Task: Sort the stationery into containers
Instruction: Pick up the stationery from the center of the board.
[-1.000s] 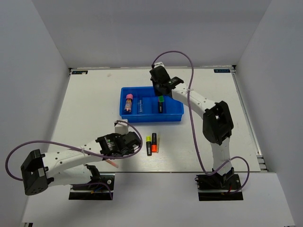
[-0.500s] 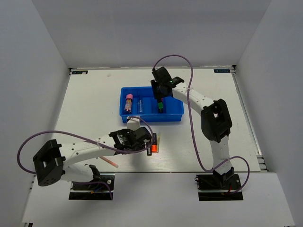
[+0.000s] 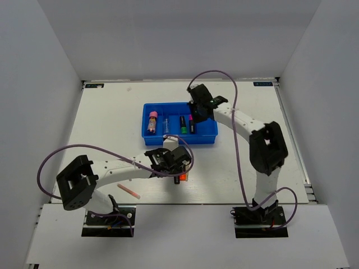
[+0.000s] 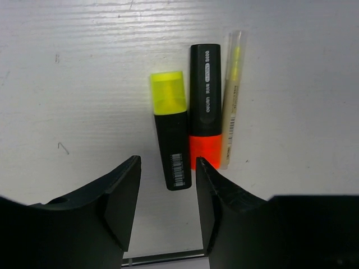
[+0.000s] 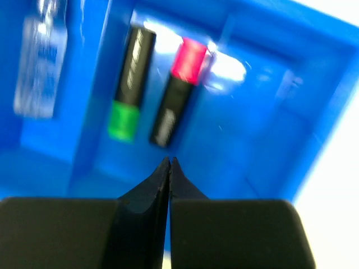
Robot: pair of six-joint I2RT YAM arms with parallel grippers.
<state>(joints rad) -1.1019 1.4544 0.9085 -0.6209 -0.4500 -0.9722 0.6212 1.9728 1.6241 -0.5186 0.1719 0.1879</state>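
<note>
The left hand (image 4: 167, 168) hangs low over the white surface (image 4: 84, 84), its fingers spread wide and holding nothing. They straddle the black end of the yellow highlighter (image 4: 171, 134), one finger on each side, apparently lined up to close on it. The orange highlighter (image 4: 205, 120) lies flush against the yellow one. A thin beige stick (image 4: 231, 101) lies against the orange one's other side, so a clean pinch on a single pen looks tight. This group rests on the near side of the blue tray (image 3: 208, 136).

The right hand (image 5: 169, 165) has its fingers pressed together and empty, and it hovers above the tray's right portion. Below it, a green highlighter (image 5: 130, 84) and a pink-capped marker (image 5: 178, 92) lie side by side, parallel to the dividers. A clear bottle (image 5: 42, 61) sits in a compartment further left. A pink-capped tube (image 3: 152, 122) lies in the leftmost one.

A thin pink-orange stick (image 3: 128, 190) lies alone on the surface, near and left, well apart from the tray. Four items appear sorted and four remain outside.
</note>
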